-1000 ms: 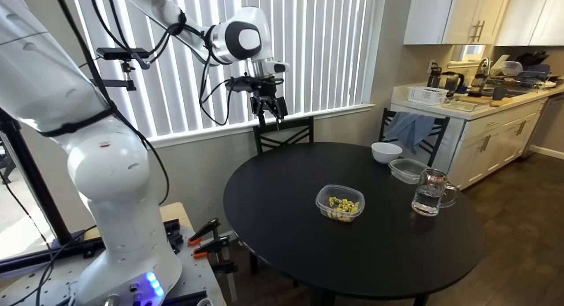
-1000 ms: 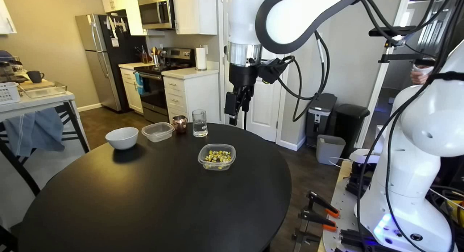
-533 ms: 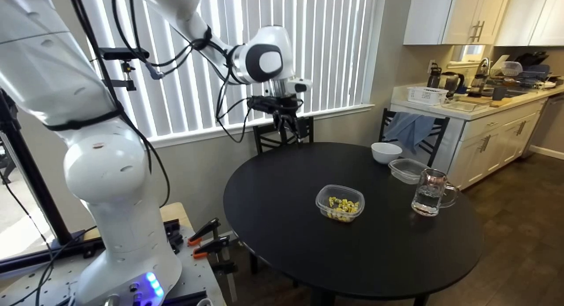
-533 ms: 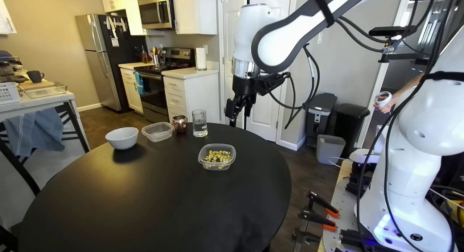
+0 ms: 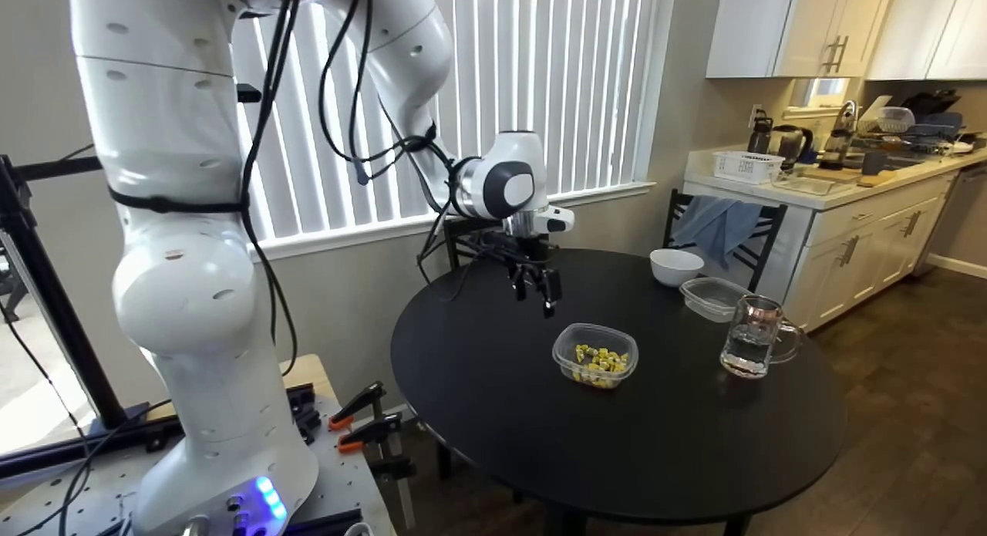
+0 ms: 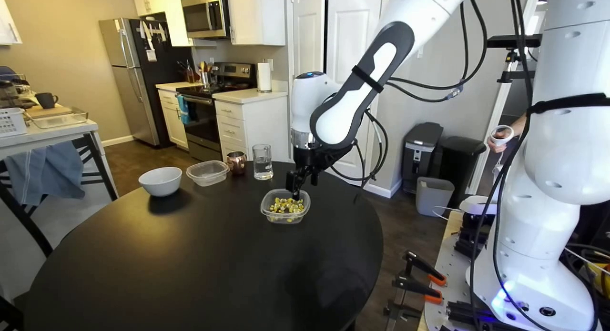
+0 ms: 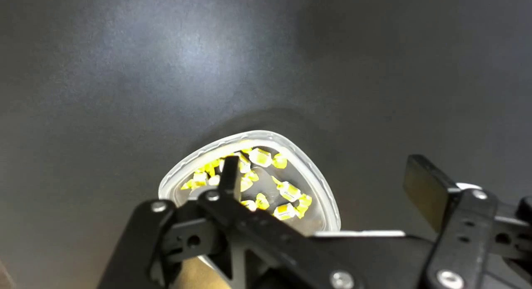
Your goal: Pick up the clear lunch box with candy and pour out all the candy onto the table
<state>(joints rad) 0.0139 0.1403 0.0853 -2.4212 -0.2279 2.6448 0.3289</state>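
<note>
The clear lunch box [image 5: 565, 360] stands upright on the black round table [image 5: 493, 397], with yellow and pale wrapped candy [image 5: 603, 360] inside. In an exterior view, the box [image 6: 286, 218] and candy [image 6: 285, 205] are partly overlapped by a fingertip. My gripper [image 5: 535, 303] is open and empty, above the table and just short of the box, toward the window side. In the wrist view, the left finger of the gripper [image 7: 324, 168] overlaps the box [image 7: 322, 191] and hides part of the candy [image 7: 287, 192]. The right finger shows over the bare tabletop. I see no contact.
A white bowl [image 5: 676, 268], another clear container [image 5: 709, 298] and a glass mug of water [image 5: 746, 349] stand toward the table's far edge. A copper mug [image 6: 236, 163] stands beside the glass. Chairs stand behind the table by the window [image 5: 555, 96] and counter.
My gripper has come down from high near the window and moved toward the lunch box over the table. The box and candy have not moved.
</note>
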